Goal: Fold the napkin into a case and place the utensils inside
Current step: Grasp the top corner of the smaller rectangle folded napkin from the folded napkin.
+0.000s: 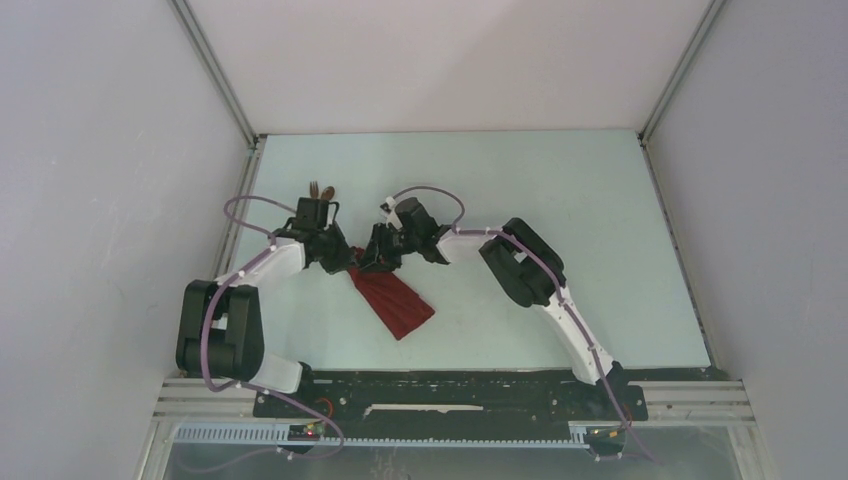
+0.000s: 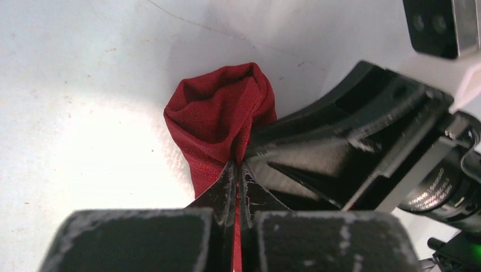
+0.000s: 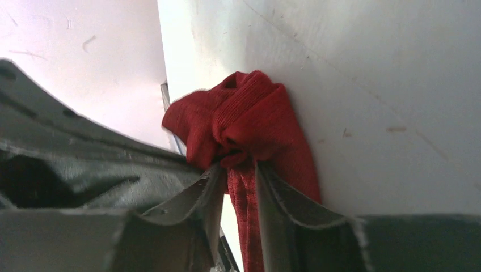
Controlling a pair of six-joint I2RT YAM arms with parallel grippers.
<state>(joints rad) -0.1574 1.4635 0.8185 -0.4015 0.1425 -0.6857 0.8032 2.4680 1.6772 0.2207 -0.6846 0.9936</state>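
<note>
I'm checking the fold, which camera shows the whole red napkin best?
The top external view: only there is the napkin seen nearly whole, a strip widening toward the near edge. The left wrist view shows its bunched end pinched in the left tool; the right wrist view, that end in the right tool.

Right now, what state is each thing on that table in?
napkin: bunched into a crumpled strip, no utensils in it.
utensils: together beyond the left arm, outside the napkin.
left end effector: shut on one end of the napkin.
right end effector: partly open around that same end.
</note>
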